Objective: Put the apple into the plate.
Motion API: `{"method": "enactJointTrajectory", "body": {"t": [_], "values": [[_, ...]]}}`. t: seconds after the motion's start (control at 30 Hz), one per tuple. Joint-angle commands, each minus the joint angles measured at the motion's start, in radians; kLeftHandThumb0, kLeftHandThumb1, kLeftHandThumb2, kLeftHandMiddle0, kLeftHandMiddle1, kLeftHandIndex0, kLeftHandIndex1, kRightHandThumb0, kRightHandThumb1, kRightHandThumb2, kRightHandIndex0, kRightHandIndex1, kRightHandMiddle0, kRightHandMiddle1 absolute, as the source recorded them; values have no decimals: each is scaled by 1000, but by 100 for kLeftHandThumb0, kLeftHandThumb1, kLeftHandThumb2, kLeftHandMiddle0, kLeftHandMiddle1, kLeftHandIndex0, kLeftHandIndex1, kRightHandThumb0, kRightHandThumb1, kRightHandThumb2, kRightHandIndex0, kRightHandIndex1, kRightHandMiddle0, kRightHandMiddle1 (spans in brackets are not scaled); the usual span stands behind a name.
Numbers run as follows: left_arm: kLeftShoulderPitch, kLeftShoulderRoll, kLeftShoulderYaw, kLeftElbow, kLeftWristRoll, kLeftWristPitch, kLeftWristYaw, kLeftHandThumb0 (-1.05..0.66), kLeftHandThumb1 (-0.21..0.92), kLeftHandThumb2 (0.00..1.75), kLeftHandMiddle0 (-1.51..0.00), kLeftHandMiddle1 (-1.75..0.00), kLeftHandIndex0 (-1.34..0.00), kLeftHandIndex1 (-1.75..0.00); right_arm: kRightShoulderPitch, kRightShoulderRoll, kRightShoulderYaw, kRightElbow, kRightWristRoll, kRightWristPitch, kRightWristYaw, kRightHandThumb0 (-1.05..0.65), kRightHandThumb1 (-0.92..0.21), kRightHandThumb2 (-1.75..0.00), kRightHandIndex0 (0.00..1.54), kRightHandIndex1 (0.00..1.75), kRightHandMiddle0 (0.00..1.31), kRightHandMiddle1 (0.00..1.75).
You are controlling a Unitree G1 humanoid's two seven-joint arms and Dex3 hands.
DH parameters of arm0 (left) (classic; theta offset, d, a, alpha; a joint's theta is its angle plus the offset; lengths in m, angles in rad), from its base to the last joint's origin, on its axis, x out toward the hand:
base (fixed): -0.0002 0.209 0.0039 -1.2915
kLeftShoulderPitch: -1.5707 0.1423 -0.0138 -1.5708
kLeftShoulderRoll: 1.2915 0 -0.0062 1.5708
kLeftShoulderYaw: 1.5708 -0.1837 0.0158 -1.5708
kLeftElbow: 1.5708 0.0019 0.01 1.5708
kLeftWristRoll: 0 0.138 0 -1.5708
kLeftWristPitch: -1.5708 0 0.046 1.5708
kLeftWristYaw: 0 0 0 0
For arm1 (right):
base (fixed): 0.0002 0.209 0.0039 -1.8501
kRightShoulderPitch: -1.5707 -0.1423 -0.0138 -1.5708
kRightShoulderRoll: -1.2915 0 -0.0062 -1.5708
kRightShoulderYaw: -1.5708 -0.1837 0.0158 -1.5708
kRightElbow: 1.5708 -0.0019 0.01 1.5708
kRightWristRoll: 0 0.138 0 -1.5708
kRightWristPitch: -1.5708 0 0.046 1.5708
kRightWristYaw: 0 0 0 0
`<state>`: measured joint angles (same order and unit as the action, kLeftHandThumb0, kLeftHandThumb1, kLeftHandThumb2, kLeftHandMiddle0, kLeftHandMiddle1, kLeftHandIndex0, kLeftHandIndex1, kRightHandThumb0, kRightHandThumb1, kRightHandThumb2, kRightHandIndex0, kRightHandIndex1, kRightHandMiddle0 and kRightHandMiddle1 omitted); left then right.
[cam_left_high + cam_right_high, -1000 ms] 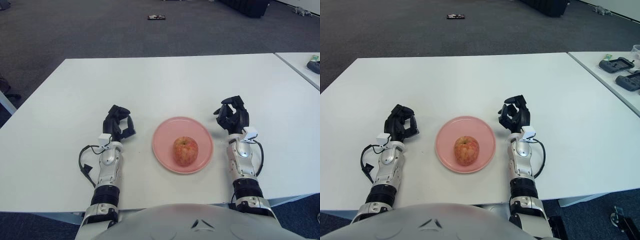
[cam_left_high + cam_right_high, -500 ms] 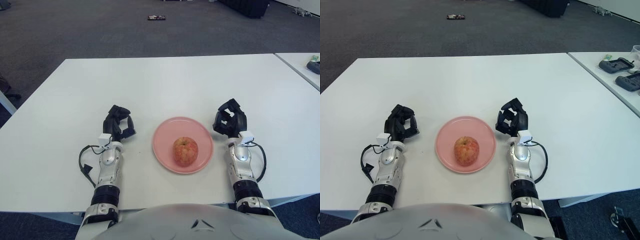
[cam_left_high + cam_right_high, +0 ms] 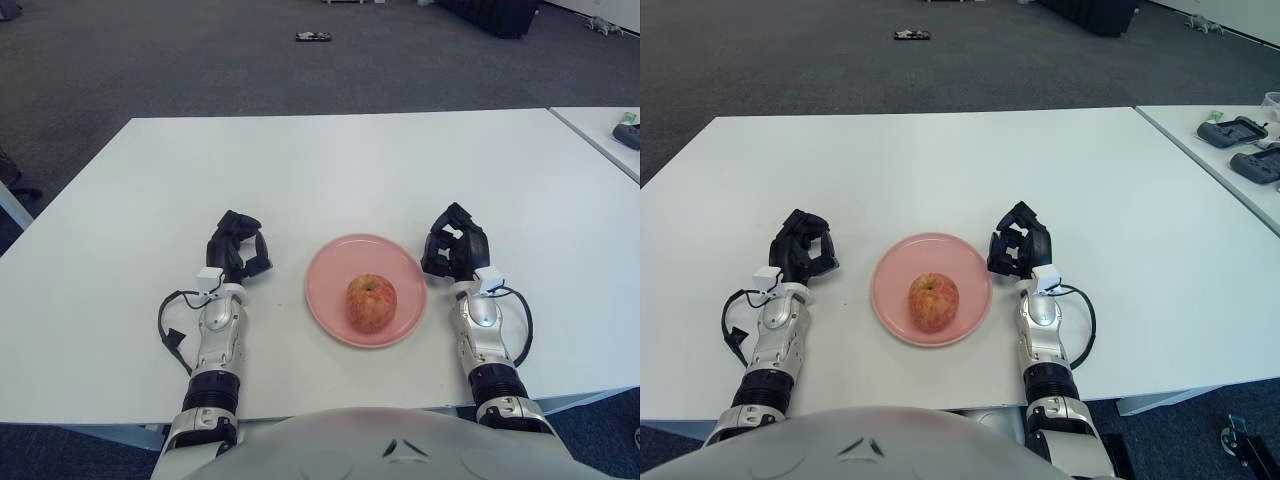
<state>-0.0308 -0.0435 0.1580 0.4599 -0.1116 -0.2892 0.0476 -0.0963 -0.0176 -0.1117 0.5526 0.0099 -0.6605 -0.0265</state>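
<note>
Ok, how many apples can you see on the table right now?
1. The apple sits on the pink plate, between the left hand and the right hand. No others are visible.

A red apple (image 3: 371, 303) mottled with yellow streaks sits on a plain pink plate (image 3: 327, 271). The bench (image 3: 330, 170) is white. Both the left hand (image 3: 238, 250) and right hand (image 3: 454, 245) are black (their forearms silver-grey with black cables). The carpeted floor (image 3: 200, 60) is dark grey.
</note>
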Motion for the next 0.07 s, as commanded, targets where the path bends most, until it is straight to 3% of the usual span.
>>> {"method": "enactJointTrajectory", "body": {"t": [0.0, 0.03], "values": [[43, -3, 1, 32, -3, 33, -6, -49, 28, 138, -115, -175, -64, -175, 54, 10, 3, 16, 30, 46, 29, -54, -19, -149, 129, 175, 72, 175], [43, -3, 1, 32, -3, 33, -6, -49, 28, 138, -115, -175, -64, -175, 59, 17, 3, 5, 52, 68, 44, -54, -19, -149, 129, 175, 72, 175]]}}
